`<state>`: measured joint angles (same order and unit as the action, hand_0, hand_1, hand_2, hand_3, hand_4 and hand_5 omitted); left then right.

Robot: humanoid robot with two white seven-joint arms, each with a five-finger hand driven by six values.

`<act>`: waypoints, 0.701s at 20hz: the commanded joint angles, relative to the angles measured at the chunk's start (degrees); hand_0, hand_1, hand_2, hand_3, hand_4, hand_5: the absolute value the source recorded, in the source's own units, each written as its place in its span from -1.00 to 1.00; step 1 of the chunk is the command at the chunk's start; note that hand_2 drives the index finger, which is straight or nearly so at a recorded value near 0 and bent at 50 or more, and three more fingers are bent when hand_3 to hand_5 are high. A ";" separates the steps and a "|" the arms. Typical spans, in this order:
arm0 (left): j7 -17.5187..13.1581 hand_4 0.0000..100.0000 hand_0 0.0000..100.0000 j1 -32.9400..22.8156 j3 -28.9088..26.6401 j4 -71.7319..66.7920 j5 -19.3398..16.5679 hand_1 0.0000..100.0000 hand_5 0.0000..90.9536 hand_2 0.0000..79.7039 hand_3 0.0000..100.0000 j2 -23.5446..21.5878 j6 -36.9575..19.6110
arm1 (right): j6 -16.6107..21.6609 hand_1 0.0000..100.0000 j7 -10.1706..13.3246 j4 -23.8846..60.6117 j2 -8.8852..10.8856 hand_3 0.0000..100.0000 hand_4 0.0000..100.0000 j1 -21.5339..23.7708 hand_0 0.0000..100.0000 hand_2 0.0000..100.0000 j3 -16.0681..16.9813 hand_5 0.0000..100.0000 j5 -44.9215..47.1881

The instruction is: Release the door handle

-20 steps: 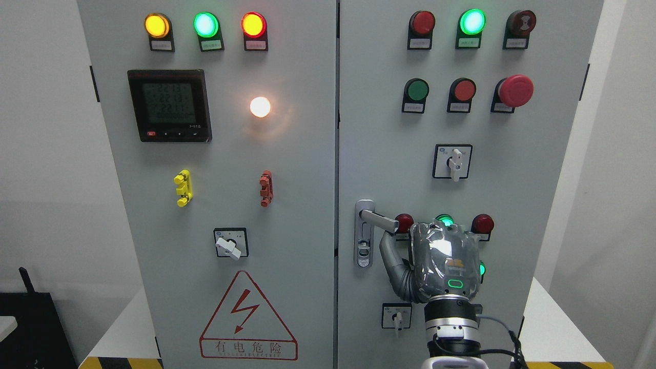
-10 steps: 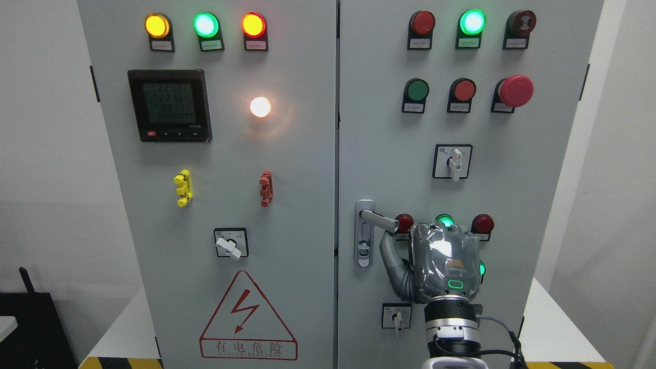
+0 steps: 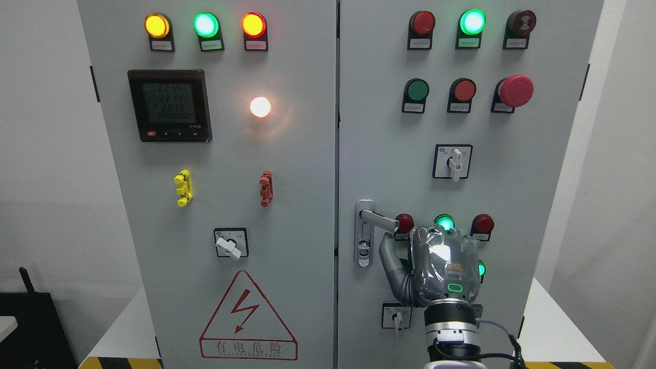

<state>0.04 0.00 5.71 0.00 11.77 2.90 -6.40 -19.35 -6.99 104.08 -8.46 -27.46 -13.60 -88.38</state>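
The silver door handle (image 3: 379,220) sits on the left edge of the cabinet's right door (image 3: 389,128), its lever pointing right from a vertical lock plate (image 3: 364,241). My right hand (image 3: 443,266) comes up from the bottom edge and hangs just below and to the right of the lever's free end. Its back faces me. The thumb (image 3: 389,253) stretches up and left, its tip right under the lever's end, and nothing is held. The other fingers are hidden behind the palm. The left arm is out of view.
Red and green lamps (image 3: 444,222) show just above the hand. A small rotary switch (image 3: 396,316) sits beside the wrist, another switch (image 3: 453,161) higher up. The left door (image 3: 230,154) carries a meter, lamps and a warning triangle. White tabletop (image 3: 553,328) flanks the cabinet.
My right hand has dropped a little, uncovering more of the green lamp above it. The handle has not moved.
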 commanded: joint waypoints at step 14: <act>0.05 -1.00 -0.76 -1.85 0.00 1.76 0.01 -0.22 -1.00 -1.00 -1.00 0.00 -0.02 | 3.00 -1.00 1.89 11.40 2.30 1.00 0.97 9.26 0.27 1.00 -1.43 0.88 4.44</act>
<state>0.04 0.00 5.71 0.00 11.77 2.90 -6.40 -17.66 -5.83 109.40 -7.84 -21.30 -14.29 -85.89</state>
